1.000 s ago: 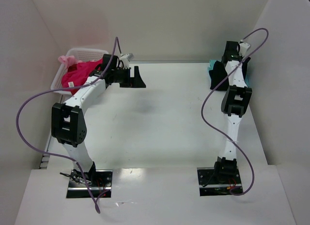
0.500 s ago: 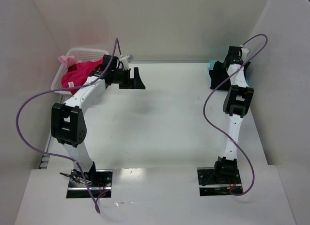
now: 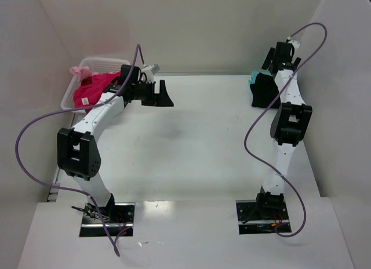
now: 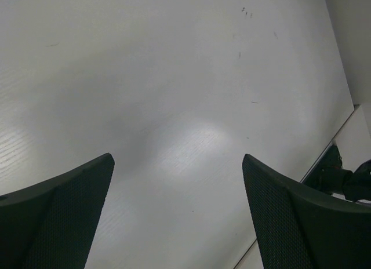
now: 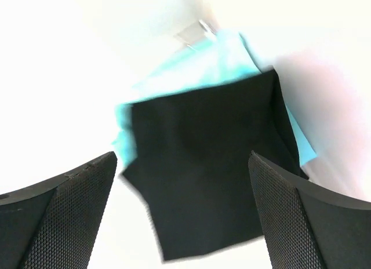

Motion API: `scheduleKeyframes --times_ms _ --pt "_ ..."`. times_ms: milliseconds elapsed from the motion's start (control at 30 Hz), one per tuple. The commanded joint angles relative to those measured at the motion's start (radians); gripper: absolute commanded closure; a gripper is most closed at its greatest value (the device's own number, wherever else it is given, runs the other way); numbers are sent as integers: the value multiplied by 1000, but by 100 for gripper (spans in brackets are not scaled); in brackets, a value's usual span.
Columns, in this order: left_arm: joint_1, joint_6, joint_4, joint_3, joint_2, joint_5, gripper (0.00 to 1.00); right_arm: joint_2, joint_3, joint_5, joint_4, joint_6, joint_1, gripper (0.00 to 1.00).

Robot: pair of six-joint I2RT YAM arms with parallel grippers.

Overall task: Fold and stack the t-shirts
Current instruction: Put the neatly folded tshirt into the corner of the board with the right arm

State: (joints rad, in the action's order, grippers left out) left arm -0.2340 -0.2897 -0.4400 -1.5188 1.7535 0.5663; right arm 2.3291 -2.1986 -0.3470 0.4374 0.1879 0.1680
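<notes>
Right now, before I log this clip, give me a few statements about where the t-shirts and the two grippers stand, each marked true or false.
1. The black t-shirt lies folded on top of the teal t-shirt. True.
2. The right gripper is shut on the black t-shirt. False: its jaws are wide open above the shirt and hold nothing.
3. The magenta t-shirt is in the white basket at the far left. True.
4. The left gripper holds the magenta t-shirt. False: it is open and empty over the bare table.
5. The black and teal t-shirts sit beside the basket. False: they are at the far right corner of the table.
</notes>
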Motion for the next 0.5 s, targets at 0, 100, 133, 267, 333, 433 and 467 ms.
scheduleKeyframes --times_ms 0,100,133,267,333,433,467 --pt "-7 11 44 28 -110 32 1 -325 117 68 -157 -28 -79 0" --pt "-7 20 44 37 -158 0 1 -514 293 226 -147 27 -90 0" --pt "-7 32 35 48 -184 -23 1 -569 351 274 -147 69 -90 0" --pt "-7 43 23 95 -267 -103 1 -825 650 297 -87 183 -99 0" --pt "-7 43 12 117 -327 -129 1 -976 748 258 -83 208 -99 0" --pt "-7 43 -6 166 -397 -178 1 -1181 924 238 -105 208 -99 0" --pt "-7 43 -6 180 -414 -193 1 -1217 962 238 -88 208 -99 0"
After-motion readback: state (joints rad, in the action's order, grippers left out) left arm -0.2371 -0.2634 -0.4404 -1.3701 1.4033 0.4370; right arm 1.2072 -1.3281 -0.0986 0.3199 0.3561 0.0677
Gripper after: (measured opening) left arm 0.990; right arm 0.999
